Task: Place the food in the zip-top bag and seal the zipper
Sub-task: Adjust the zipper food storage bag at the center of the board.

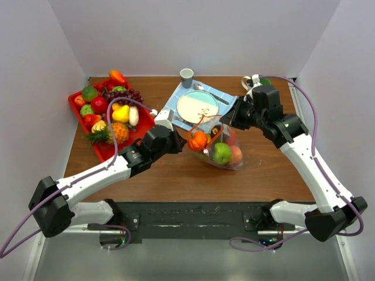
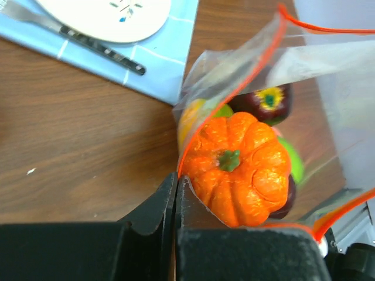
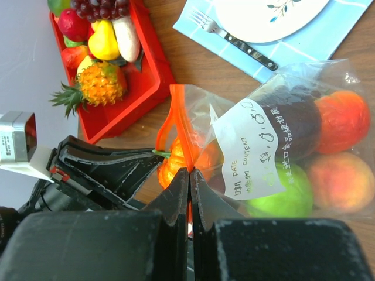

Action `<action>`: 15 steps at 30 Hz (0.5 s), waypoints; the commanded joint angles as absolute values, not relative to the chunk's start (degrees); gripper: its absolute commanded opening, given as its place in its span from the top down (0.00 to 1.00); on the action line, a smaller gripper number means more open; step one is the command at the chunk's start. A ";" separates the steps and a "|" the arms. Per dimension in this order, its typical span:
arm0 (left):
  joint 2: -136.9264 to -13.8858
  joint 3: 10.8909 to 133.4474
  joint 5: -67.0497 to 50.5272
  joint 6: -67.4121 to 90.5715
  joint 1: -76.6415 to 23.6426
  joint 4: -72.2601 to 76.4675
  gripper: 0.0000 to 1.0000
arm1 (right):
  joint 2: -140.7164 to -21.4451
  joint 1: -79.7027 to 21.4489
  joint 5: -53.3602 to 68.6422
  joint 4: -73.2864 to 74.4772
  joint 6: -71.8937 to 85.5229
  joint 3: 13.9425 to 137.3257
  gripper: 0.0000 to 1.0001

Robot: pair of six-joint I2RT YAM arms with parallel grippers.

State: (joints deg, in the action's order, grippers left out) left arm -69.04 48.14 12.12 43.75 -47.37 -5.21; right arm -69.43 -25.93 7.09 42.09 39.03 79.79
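– where's the bag [image 1: 227,140]?
– strung between the two pincers. the left pincer [image 2: 176,190] is clamped tight on its rim, and the right pincer [image 3: 188,178] is pinched closed on the zipper [image 3: 174,117].
– mouth open?
– gaping. a pumpkin [image 2: 240,167] sits in it, just beside the left pincer's tips.
– and deeper in?
– past the right pincer, by the label [image 3: 252,155]: a green apple [image 3: 281,199], a peach [image 3: 340,181], a dark purple piece [image 3: 293,120] and an orange-red piece [image 3: 345,117], all packed together.
– other food?
– in the tray [image 3: 149,79], out on the left pincer's far side: pineapple [image 3: 99,85], pear [image 3: 104,41], grapes [image 3: 96,7], more besides.
– anything else?
– a plate [image 1: 197,107] on a napkin [image 1: 174,102], fork [image 3: 234,41] alongside, just beyond both pincers.
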 commanded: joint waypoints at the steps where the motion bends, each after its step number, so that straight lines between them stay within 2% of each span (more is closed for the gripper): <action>1: -70.40 56.32 12.64 41.40 -51.39 0.09 1.00 | -68.64 -26.02 8.88 37.18 39.20 78.93 1.00; 8: -71.45 61.43 16.70 41.31 -54.58 -3.60 1.00 | -69.35 -26.54 8.01 36.65 37.97 74.89 1.00; 15: -70.23 60.91 16.18 43.24 -54.93 -5.54 1.00 | -73.11 -26.46 1.85 40.60 34.45 80.77 1.00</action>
